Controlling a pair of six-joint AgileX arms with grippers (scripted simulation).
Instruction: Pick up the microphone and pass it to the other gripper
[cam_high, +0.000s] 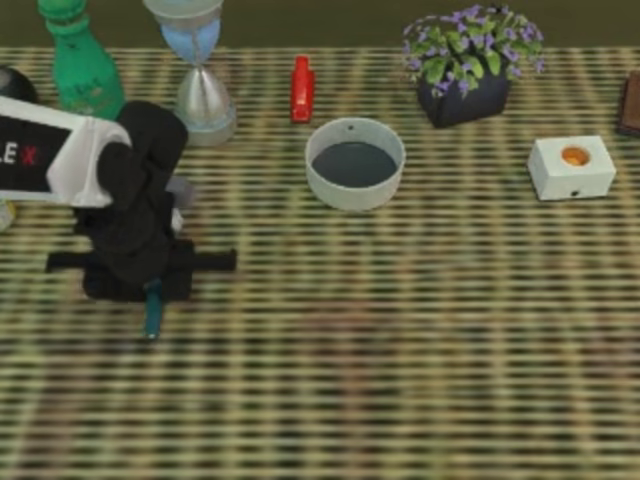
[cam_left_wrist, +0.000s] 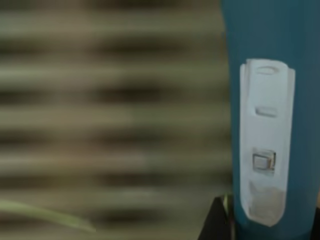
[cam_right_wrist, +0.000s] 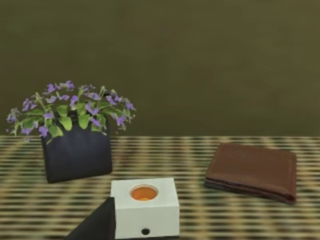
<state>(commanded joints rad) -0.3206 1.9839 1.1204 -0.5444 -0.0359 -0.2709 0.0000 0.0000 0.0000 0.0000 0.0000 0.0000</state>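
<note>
In the top view the left arm reaches in from the left edge, and its end effector (cam_high: 150, 268) sits low over the table (cam_high: 400, 350) in the left part of the frame. The microphone (cam_high: 153, 312) lies under it, only the end of its teal handle showing just below the black fingers; the head is hidden by the arm. The left wrist view shows the teal handle (cam_left_wrist: 272, 100) very close, with its white switch strip (cam_left_wrist: 265, 145), and a black fingertip (cam_left_wrist: 215, 222) right beside it at the lower edge. Whether the fingers are clamped on the handle or standing apart around it cannot be told.

The right end effector is out of the top view; a dark corner (cam_right_wrist: 97, 222) at the lower edge of the right wrist view may be part of it, and its fingers cannot be judged.

Along the top of the frame stand a green bottle (cam_high: 80, 60), an hourglass (cam_high: 200, 70), a small red bottle (cam_high: 302, 88), a grey bowl (cam_high: 355, 163), a potted plant (cam_high: 468, 65) and a white box (cam_high: 571, 167)
</note>
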